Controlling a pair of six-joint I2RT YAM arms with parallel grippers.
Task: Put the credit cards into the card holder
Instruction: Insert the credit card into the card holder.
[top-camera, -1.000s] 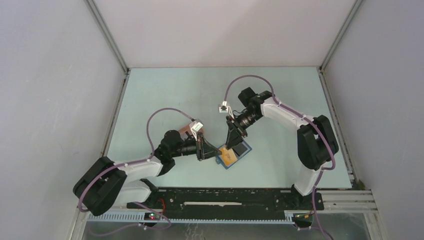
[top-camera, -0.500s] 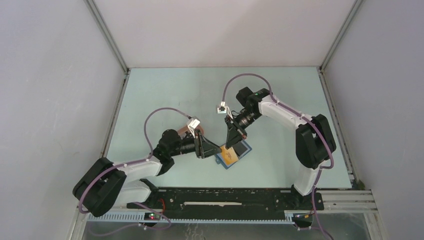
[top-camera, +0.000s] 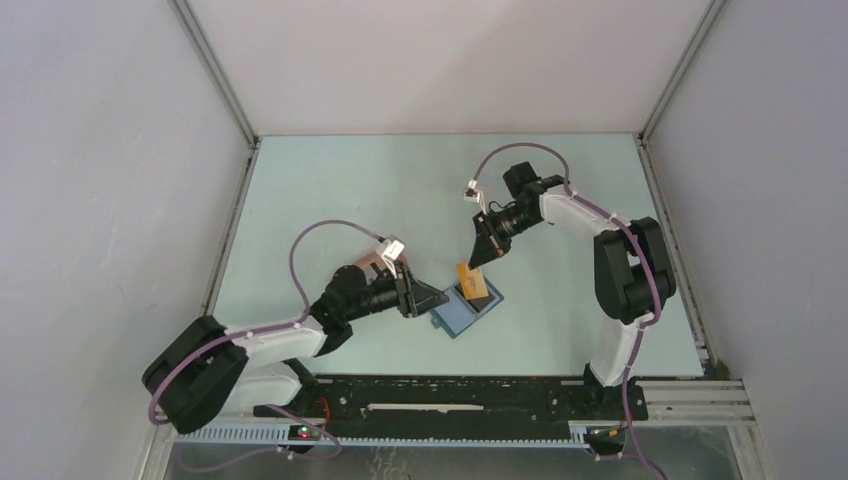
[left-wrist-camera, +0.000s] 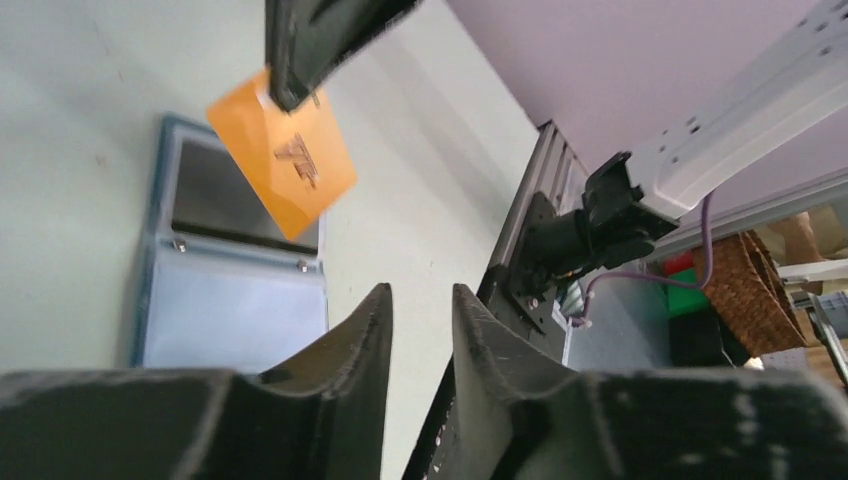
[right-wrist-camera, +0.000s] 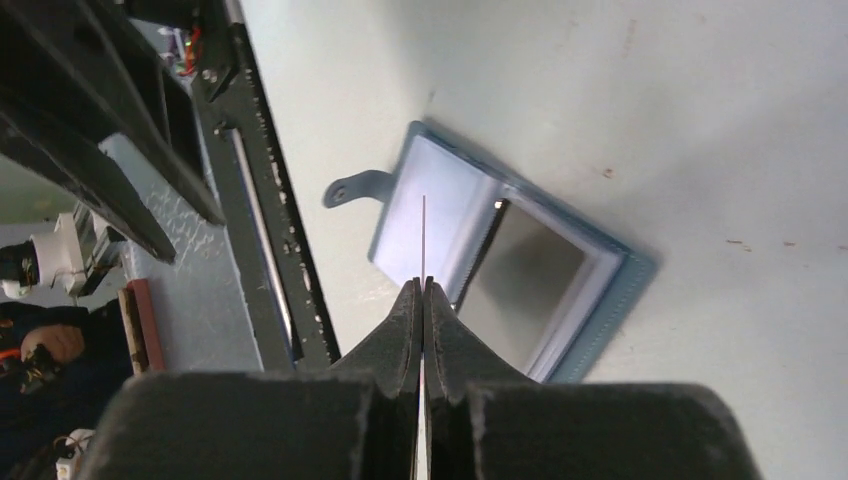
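At the near edge of the pale green desk (top-camera: 400, 190), a black metal rail (top-camera: 450, 395) is seen running left to right. Just beyond it, the left pincer (top-camera: 441, 298) is held low over the desk, pointing right. Its jaws are parted by a narrow gap and nothing is gripped between them.

Immediately to its right, the small blue folding wallet (top-camera: 457, 319) is laid open and flat on the desk, a little right of centre in the near half. The left pincer does not touch the wallet's left edge. The wallet's near-left half is shown as a plain blue panel, with a small blue tab (right-wrist-camera: 352, 188) projecting from its edge towards the rail. Its far-right half is taken up by a dark grey inner pocket (left-wrist-camera: 235, 195).

Over that pocket, a thin tan-orange rectangular card (top-camera: 470, 281) is held tilted, a darker mark being visible on the face turned towards the left wrist camera. It is pinched by one upper corner in the right pincer (top-camera: 475, 262), which is pressed tightly onto it from above. In the right wrist view the card is seen edge-on as a thin line. Whether its lower corner rests on the wallet cannot be determined. Beyond the card, the white right arm (top-camera: 580, 215) is angled away towards the right side of the desk.
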